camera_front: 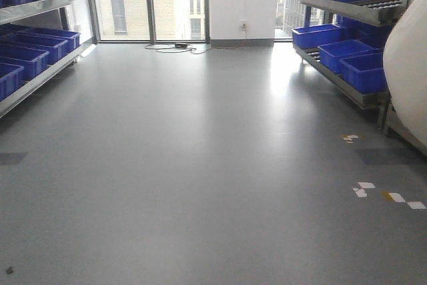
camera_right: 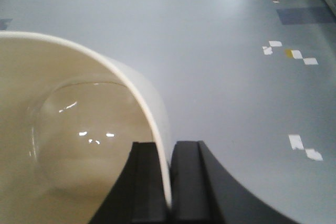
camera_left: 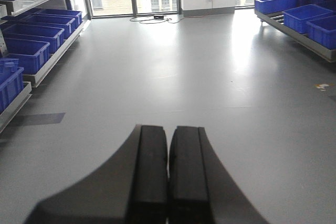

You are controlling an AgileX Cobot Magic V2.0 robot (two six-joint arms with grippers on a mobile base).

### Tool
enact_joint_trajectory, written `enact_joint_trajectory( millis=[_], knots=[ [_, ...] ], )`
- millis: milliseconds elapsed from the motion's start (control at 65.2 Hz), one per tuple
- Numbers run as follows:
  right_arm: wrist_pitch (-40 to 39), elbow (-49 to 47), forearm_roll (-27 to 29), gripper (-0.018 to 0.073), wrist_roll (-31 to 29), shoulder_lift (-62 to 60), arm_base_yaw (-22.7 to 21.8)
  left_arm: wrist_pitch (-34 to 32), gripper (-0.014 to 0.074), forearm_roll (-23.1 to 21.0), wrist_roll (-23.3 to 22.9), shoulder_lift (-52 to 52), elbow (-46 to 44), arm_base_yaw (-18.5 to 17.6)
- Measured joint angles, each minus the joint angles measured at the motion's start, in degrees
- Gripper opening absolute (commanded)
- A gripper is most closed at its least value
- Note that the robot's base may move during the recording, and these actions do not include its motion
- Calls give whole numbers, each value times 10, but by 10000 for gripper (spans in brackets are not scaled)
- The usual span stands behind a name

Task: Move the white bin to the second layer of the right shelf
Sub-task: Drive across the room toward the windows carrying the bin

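Aloft, right jaws pinching white bin (camera_right: 68,124), left jaws closed

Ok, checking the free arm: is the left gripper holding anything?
No, the left gripper has its jaws pressed together with nothing between them.

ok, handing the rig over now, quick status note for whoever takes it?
Left end effector: shut, empty, over open floor.
Right end effector: shut on the white bin wall at the rim, bin held off the floor.
Right shelf: ahead to the right, blue crates on it; bin not there yet.
Done: pick-up. Left: approach, set bin on second layer.
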Motion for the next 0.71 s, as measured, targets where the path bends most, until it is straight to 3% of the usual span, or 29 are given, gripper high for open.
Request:
enact_joint_trajectory(
  millis=[706],
  knots=[
    [0, 0, 0, 48, 0, 0, 0, 0, 85, 0, 0, 0, 0, 0]
  ],
)
